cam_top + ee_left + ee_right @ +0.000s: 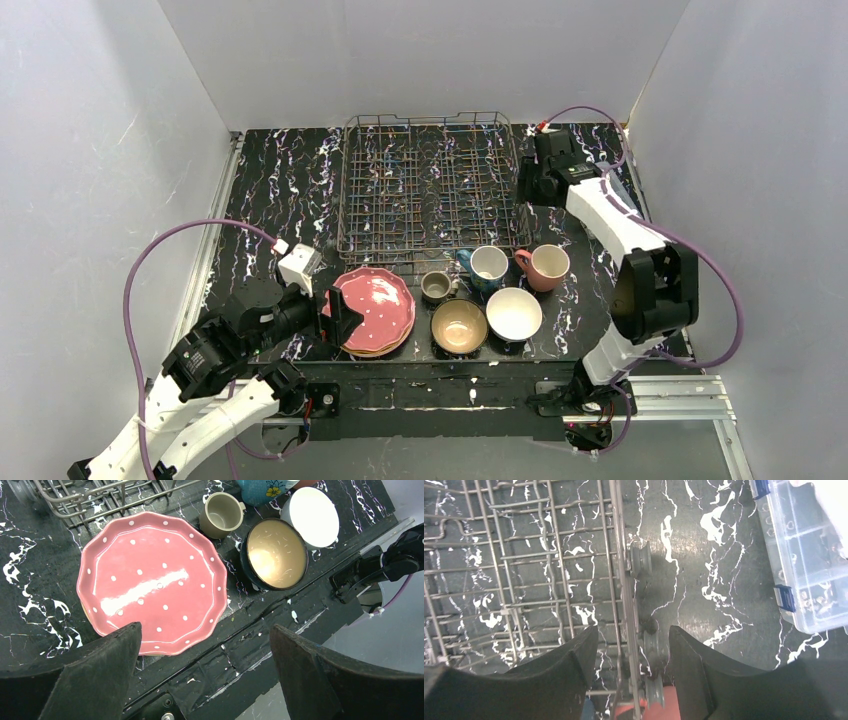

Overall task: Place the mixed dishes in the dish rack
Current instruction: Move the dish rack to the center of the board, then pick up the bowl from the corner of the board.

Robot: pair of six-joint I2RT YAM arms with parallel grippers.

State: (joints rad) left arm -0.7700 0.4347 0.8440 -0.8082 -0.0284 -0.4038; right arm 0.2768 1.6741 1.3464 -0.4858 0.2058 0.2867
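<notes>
A stack of scalloped plates with a pink dotted plate on top lies at the near left of the table. To its right stand a grey-olive mug, a blue mug, a pink mug, a dark bowl with a gold inside and a white bowl. The grey wire dish rack holds no dishes. My left gripper is open well above the plate's left side, holding nothing. My right gripper is open, its jaws on either side of the rack's right wall.
A clear plastic box with blue latches lies right of the rack, close to the right arm. White walls enclose the table on three sides. A metal rail runs along the near edge by the arm bases.
</notes>
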